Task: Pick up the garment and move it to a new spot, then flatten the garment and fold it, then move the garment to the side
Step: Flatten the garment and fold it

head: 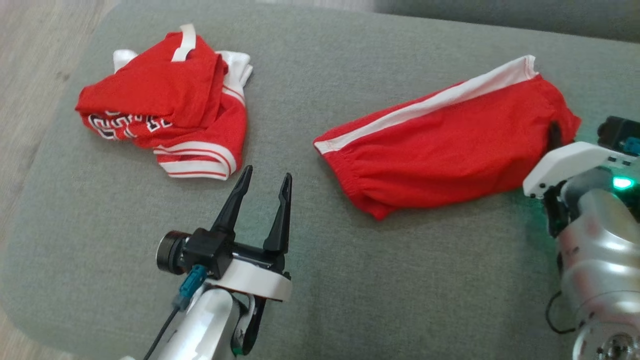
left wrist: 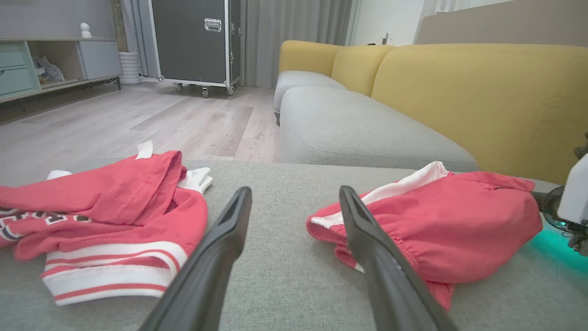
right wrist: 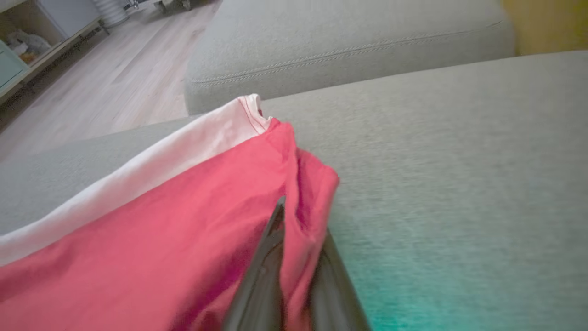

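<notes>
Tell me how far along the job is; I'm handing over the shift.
Done: nothing evident; the red shorts lie unlifted on the grey cushion, a red jersey heaped apart to their left. In hand: the right pincer is shut on the shorts' right edge; the left pincer hangs open over bare cushion. Left: lifting, moving, flattening, folding, setting aside.

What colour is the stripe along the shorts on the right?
White stripe on red shorts; head view shows it best.

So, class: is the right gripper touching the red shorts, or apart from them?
Touching. The right wrist view shows the right gripper pinching an edge fold of the red shorts.
</notes>
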Controlling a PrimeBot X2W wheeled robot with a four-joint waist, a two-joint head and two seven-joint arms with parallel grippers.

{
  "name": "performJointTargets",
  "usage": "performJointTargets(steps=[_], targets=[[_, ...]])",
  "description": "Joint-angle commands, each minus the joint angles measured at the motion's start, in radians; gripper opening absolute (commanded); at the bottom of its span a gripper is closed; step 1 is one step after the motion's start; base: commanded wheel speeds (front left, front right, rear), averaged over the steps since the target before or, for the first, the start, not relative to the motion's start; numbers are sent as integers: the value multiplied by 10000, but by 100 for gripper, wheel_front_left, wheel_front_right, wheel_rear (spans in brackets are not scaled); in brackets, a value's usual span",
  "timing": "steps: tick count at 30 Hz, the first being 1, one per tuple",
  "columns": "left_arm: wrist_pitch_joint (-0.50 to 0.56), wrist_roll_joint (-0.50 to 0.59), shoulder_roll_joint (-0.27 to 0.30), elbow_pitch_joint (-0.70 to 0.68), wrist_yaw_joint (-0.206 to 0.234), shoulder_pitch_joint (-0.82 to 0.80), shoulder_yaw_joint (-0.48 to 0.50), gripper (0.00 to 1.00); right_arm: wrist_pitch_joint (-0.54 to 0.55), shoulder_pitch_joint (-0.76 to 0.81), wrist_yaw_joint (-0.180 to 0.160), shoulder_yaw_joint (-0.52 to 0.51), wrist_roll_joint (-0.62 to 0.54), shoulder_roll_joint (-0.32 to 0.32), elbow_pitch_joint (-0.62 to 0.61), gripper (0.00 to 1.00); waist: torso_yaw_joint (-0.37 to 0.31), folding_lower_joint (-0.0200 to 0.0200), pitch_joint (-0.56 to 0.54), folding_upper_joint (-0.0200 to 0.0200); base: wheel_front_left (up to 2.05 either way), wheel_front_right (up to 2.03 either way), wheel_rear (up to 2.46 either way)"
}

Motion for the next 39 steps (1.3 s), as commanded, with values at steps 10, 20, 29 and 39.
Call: performJointTargets(steps=[10, 20, 29, 39], targets=[[-80, -147, 17, -435, 82, 19, 619, 100, -829, 46, -9, 1136, 1336, -1267, -7, 0, -853, 0, -638, 0, 0, 0, 0], [-80, -21, 17, -477, -14, 262, 848, 100, -1051, 1030, -9, 919, 2752, -2008, -487, 0, -1206, 0, -1049, 0, 0, 0, 0], [-80, 192, 27, -216, -130, 547, 1009, 100, -1231, 1330, -9, 2022, 3650, -839, -1469, 0, -1146, 0, -1748, 0, 0, 0, 0], [-80, 306, 101, 34, -245, 909, 1070, 100, -1282, 2292, -9, 4657, 5046, 7, -3031, 0, -867, 0, -2405, 0, 0, 0, 0]])
